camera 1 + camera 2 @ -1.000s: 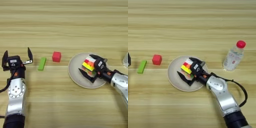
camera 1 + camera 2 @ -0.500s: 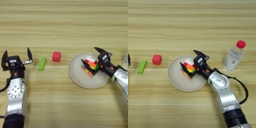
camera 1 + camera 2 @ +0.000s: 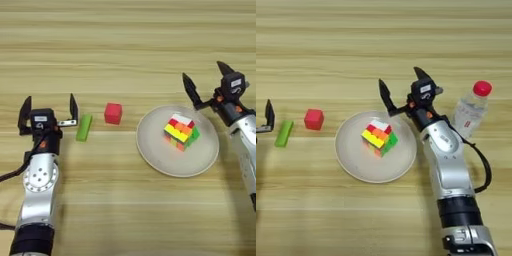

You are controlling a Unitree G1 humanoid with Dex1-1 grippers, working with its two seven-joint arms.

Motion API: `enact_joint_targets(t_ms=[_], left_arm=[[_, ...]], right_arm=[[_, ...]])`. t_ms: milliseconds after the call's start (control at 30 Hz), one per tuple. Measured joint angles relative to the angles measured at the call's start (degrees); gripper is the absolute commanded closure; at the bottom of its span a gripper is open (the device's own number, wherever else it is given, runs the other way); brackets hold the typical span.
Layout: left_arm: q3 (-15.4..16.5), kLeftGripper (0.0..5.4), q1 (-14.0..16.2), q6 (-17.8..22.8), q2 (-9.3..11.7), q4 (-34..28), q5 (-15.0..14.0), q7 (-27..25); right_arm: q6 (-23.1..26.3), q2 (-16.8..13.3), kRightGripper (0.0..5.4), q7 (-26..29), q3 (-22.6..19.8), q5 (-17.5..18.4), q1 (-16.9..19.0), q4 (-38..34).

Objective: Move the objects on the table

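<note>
The multicoloured puzzle cube (image 3: 180, 132) lies on the round white plate (image 3: 152, 150), right of the table's middle. My right gripper (image 3: 206, 83) hovers open just beyond the plate's far right rim, holding nothing; its two black fingers spread wide. The small red cube (image 3: 113, 113) sits on the wooden table (image 3: 125, 45) left of the plate. A flat green bar (image 3: 84, 127) lies further left. My left gripper (image 3: 48, 108) stands open at the left, with its right finger close beside the green bar.
A clear water bottle with a red cap (image 3: 472, 109) stands right of my right arm, close to its forearm.
My right gripper drew back up and to the right off the plate. The cube stays on the plate. The left arm has moved a little to the right.
</note>
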Motion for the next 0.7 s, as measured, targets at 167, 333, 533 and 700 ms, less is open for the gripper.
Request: enact_joint_targets(t_ms=[167,333,533,700], left_arm=[[-1.4,0.00,-0.1,0.1,0.0,-0.7,0.0,-1.9],[-3.3,0.00,-0.9,1.1,0.2,-1.0,-0.1,-5.1],[-5.9,0.00,-3.1,2.2,0.0,2.8,0.0,-8.1],[-7.4,0.00,-5.7,2.7,-0.1,5.0,0.2,-9.2]], right_arm=[[-1.3,0.5,0.06,-1.7,-0.2,-1.0,-1.2,2.4],[-2.5,0.5,0.06,-2.9,-0.4,-1.5,-1.7,4.3],[-2.6,0.5,0.06,-3.2,-0.4,-2.3,-1.7,5.1],[-2.7,0.6,0.06,-3.4,-0.3,-2.6,-1.6,5.1]])
